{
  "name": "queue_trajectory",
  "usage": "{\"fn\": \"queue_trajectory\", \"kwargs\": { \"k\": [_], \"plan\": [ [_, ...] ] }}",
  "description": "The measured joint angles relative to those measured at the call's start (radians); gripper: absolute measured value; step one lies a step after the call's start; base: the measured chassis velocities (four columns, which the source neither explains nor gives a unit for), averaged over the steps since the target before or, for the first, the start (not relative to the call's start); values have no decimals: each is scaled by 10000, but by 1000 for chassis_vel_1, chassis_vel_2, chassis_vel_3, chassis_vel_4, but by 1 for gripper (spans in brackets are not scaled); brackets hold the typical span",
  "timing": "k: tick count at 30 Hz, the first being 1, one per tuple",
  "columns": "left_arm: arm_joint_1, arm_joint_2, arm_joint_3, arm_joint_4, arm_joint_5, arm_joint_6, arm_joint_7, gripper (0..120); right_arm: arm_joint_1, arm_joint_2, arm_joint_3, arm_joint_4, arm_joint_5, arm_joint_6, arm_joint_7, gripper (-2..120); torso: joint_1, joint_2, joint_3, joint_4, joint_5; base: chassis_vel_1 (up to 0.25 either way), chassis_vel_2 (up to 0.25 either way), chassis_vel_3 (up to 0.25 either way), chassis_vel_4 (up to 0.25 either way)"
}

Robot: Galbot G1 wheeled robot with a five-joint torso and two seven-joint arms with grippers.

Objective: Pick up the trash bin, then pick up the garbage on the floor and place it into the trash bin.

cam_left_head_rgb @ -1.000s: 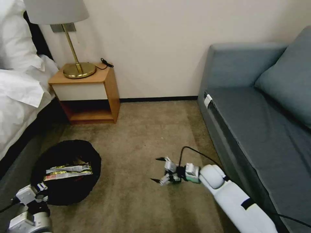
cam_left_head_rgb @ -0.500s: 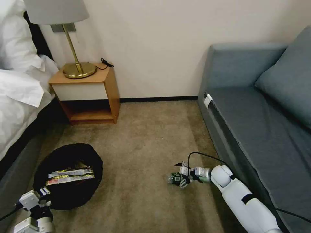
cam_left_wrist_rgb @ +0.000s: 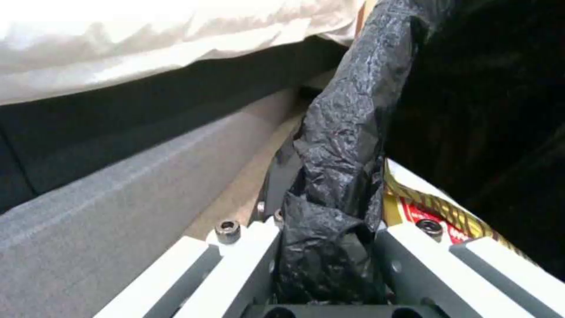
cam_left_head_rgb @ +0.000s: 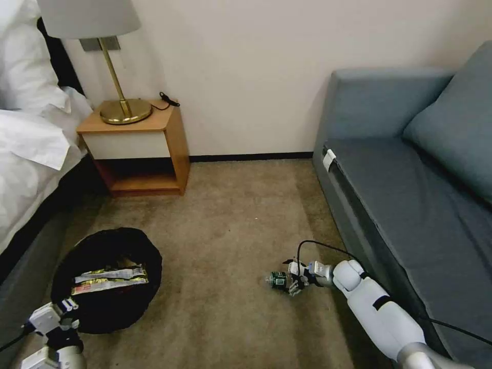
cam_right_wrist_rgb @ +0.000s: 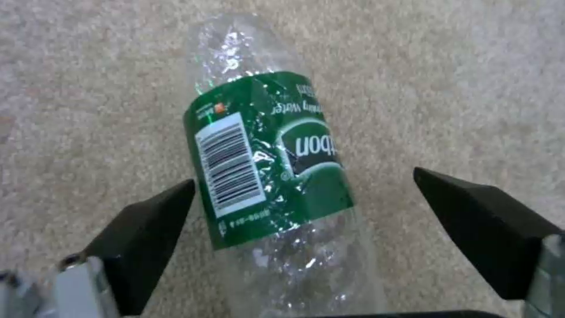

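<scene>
The trash bin (cam_left_head_rgb: 105, 302), round and black with a black bag liner, hangs low at the left beside the bed. A yellow-green wrapper (cam_left_head_rgb: 110, 277) lies inside it. My left gripper (cam_left_head_rgb: 64, 307) is shut on the bin's near rim; in the left wrist view the fingers (cam_left_wrist_rgb: 247, 247) pinch the crumpled liner (cam_left_wrist_rgb: 341, 145), with a yellow-and-red wrapper (cam_left_wrist_rgb: 423, 207) beside them. A crushed clear bottle (cam_left_head_rgb: 278, 280) with a green label (cam_right_wrist_rgb: 271, 176) lies on the carpet. My right gripper (cam_left_head_rgb: 293, 281) is down at it, open, a black fingertip (cam_right_wrist_rgb: 153, 225) on each side.
A bed (cam_left_head_rgb: 31, 154) with white sheets runs along the left. A wooden nightstand (cam_left_head_rgb: 138, 148) carrying a brass lamp (cam_left_head_rgb: 123, 102) stands against the wall. A grey-blue sofa (cam_left_head_rgb: 410, 195) lies close on the right of my right arm. Open carpet (cam_left_head_rgb: 230, 215) lies between.
My right gripper dropped from mid-air to the floor and now straddles the bottle. The bin and my left gripper sank slightly.
</scene>
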Motion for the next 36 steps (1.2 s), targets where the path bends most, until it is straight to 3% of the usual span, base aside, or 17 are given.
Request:
{"fn": "queue_trajectory", "kwargs": {
  "k": [5, 9, 14, 18, 23, 36],
  "plan": [
    [8, -2, -33, -57, 0, 16, 2, 3, 107, 61, -35, -272, -46, 30, 9, 85, 0, 0, 0, 0, 1, 0, 0, 0, 0],
    [4, -6, -61, -66, 0, 33, 3, 3, 91, 95, -41, -466, -53, 98, 6, 65, 0, 0, 0, 0, 1, 0, 0, 0, 0],
    [8, -32, -60, -66, 2, 40, 3, 3, 70, 87, -41, -496, -38, 147, -3, 54, 0, 0, 0, 0, 0, 0, 0, 0, 0],
    [44, -40, -55, -120, 9, 44, 4, 3, 4, 58, -44, -401, 81, 187, -14, 37, 0, 0, 0, -1, 0, 0, 0, 0, 0],
    [108, -36, -67, -183, 9, 45, 4, 3, -121, 61, -52, -39, 324, 186, -86, 28, 0, 0, 0, -1, 0, 0, 0, 0, 0],
    [172, -61, -71, -187, 37, -92, 35, 3, -499, 6, -430, 2221, 2291, -202, -537, 28, 0, 0, 0, 0, 0, 0, 0, 0, 0]
  ]
}}
